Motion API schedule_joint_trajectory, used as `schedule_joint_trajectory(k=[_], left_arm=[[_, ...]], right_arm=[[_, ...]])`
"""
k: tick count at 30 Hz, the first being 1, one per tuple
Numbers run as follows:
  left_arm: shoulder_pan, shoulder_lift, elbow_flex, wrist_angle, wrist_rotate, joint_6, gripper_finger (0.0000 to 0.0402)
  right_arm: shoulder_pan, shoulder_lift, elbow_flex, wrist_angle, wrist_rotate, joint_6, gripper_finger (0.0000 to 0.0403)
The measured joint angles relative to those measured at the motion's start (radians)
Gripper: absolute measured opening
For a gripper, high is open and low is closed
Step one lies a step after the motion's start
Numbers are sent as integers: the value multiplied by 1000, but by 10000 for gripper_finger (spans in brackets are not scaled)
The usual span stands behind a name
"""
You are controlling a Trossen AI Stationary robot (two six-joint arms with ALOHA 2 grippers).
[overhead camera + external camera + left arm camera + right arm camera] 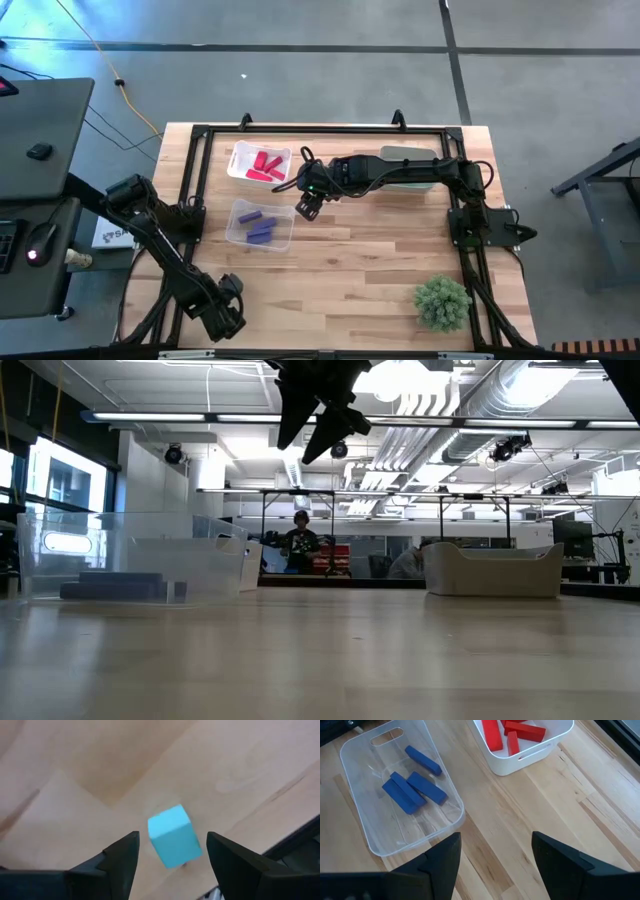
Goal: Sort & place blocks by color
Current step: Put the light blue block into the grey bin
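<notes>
A teal cube (175, 842) lies on the wood, and my left gripper (172, 836), at the table's near left corner (225, 320), hovers open with one finger on either side of it, touching nothing. The high view hides the cube under that gripper. Red blocks (512, 732) lie in a white bin (260, 163). Purple bars (415, 787) lie in a clear bin (262, 225). My right gripper (308, 208) hangs open and empty above the table, just right of both bins, high in the low view (322, 430).
A third pale bin (410, 165) sits at the far right under the right arm and shows in the low view (490, 570). A bushy green plant ball (442, 300) stands near the right near corner. Bare wood spreads across the table's middle and near side.
</notes>
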Motion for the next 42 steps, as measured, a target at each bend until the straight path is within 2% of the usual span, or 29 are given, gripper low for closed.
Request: schedule_joint_trajectory(k=[7, 14, 22, 31, 42], left_arm=[[-4, 32, 0, 35, 23, -84, 222], [-4, 73, 0, 56, 27, -99, 221], [-8, 82, 0, 63, 33, -97, 183], [-10, 80, 0, 65, 30, -10, 113], [-3, 61, 7, 65, -9, 146, 113]], right_arm=[[5, 0, 0, -7, 0, 0, 233], [14, 0, 0, -15, 11, 0, 233], [18, 0, 0, -29, 15, 0, 233], [18, 0, 0, -34, 15, 7, 233], [18, 0, 0, -34, -6, 8, 233]])
